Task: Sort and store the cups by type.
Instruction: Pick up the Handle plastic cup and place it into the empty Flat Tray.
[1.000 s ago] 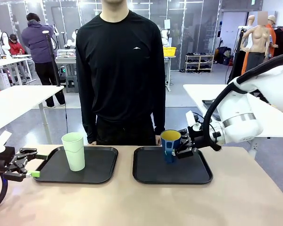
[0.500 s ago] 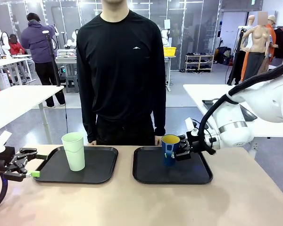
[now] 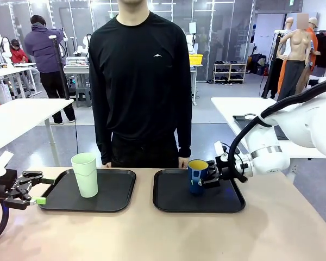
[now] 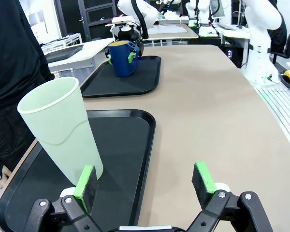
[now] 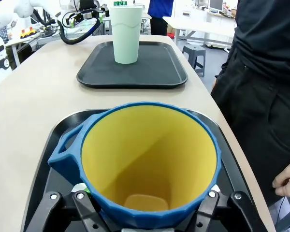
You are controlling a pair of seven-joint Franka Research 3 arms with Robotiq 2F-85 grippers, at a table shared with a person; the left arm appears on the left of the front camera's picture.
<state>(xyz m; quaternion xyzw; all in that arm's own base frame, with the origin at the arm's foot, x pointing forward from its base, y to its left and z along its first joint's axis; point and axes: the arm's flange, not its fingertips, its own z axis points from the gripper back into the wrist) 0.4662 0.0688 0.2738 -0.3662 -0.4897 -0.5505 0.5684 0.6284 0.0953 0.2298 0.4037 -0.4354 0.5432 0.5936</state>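
- Your left gripper (image 3: 39,191) hangs released, jaws spread, just off the left tray's (image 3: 119,196) outer edge.
- The mint tumbler (image 3: 85,174) stands upright on that tray.
- Your right gripper (image 3: 209,175) clasps the blue mug (image 3: 196,175), upright over the right tray (image 3: 176,201).
- Beyond the table, a person (image 3: 140,81) stands facing you.

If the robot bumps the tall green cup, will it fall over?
Probably, quite easily. The green cup is tall, narrow at the bottom, and looks like light, empty plastic. It would likely roll, but the tray rim might stop it.
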